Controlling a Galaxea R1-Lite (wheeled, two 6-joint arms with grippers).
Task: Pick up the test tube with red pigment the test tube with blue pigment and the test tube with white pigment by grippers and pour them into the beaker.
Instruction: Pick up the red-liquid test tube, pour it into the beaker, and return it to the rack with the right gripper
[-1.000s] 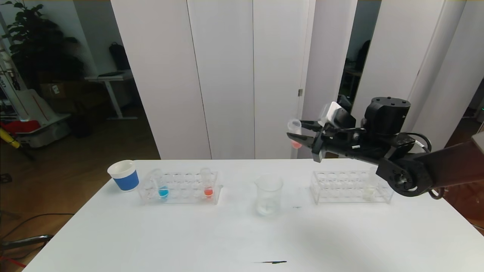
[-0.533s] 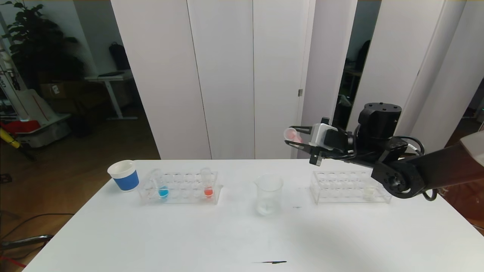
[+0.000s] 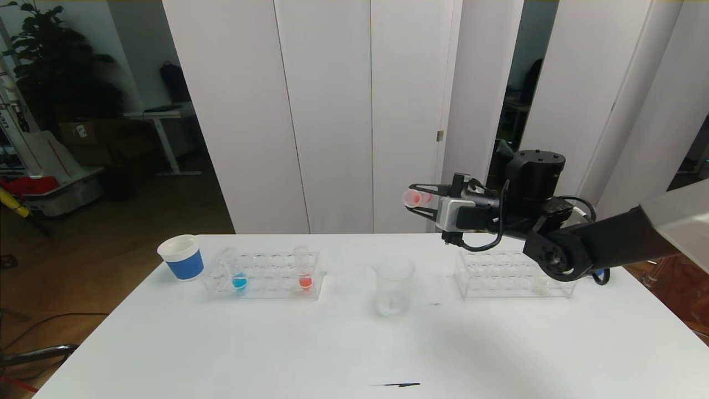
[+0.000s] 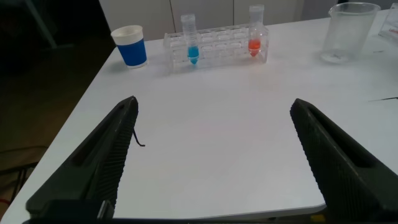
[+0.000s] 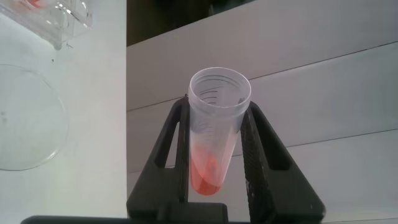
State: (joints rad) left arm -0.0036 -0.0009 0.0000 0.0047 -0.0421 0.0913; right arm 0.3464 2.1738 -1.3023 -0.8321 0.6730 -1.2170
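The right gripper (image 3: 422,200) hangs above the counter (image 3: 343,343) near its far edge, clamped on a test tube with red pigment (image 3: 412,198) that lies nearly level, up and to the right of the beaker (image 3: 393,285). The left gripper (image 4: 211,155) hovers wide apart over the near left side, holding nothing. The test tube with blue pigment (image 3: 237,271) stands in the left rack (image 3: 263,277).

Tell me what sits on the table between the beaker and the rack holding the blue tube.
Nothing: in the head view, bare white table separates the beaker from the left rack holding the test tube with blue pigment.
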